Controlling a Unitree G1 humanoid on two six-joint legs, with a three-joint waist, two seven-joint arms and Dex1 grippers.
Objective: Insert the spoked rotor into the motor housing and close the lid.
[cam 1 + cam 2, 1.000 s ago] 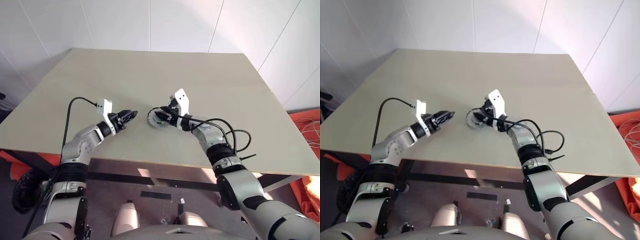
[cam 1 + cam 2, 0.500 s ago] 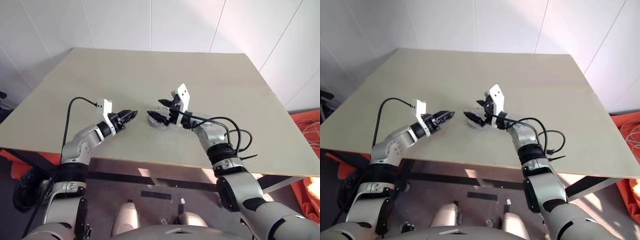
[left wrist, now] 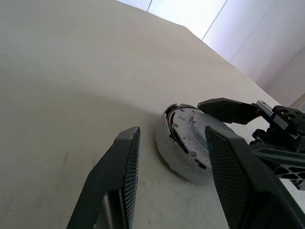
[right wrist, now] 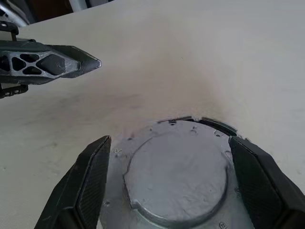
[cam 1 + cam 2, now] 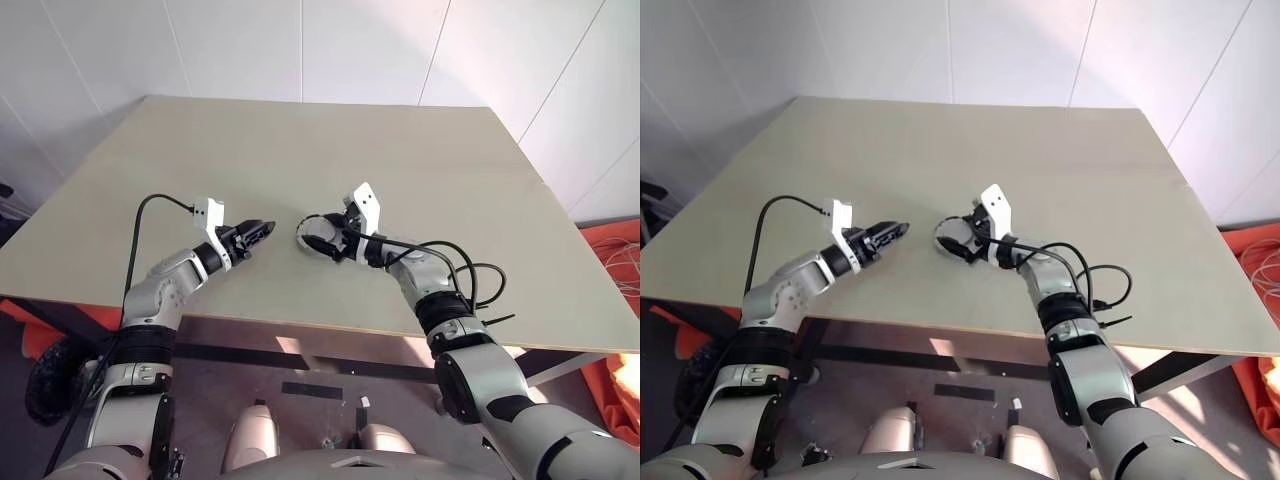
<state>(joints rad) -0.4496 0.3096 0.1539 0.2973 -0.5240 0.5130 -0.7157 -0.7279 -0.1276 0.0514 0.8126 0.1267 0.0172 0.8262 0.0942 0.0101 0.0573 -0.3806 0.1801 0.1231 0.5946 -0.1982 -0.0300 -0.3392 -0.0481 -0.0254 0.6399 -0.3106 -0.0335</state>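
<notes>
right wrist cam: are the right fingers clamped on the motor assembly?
No. The right gripper has its fingers spread wide on either side of the round silver motor housing, with gaps showing.

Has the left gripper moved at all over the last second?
No. The left gripper hovers at the same spot over the table, just left of the round grey motor assembly, in every head-camera picture.
</notes>
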